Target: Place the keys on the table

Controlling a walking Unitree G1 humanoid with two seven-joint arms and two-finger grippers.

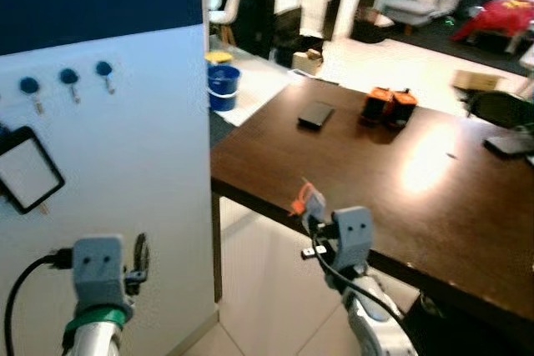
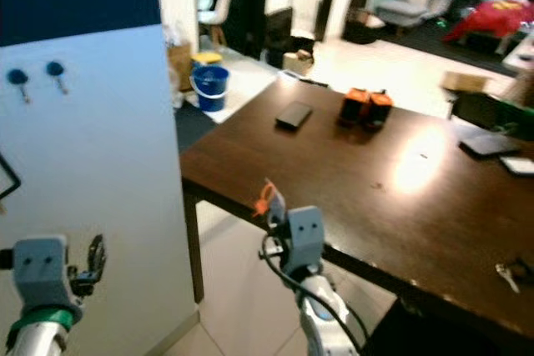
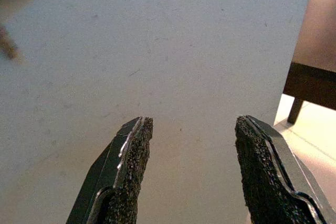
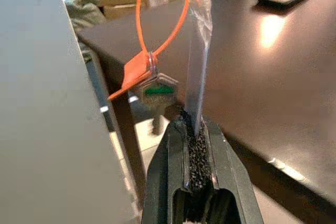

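My right gripper (image 1: 312, 208) is shut on the keys (image 4: 157, 88), a green-headed key on an orange loop with a clear plastic tag (image 4: 198, 66) pinched between the pads. It holds them at the near left edge of the dark brown table (image 1: 375, 164), just above the table's rim. The keys (image 1: 305, 200) show as an orange and clear bundle above the right wrist. My left gripper (image 3: 190, 177) stands open and empty, facing the white wall panel (image 1: 125, 164) on the left.
On the table lie a black phone (image 1: 316, 114), two orange and black objects (image 1: 388, 107) and a dark item (image 1: 509, 143) at the right. Blue hooks (image 1: 68, 79) and a black-framed white panel (image 1: 25, 171) hang on the wall. A blue bucket (image 1: 224, 87) stands on the floor beyond.
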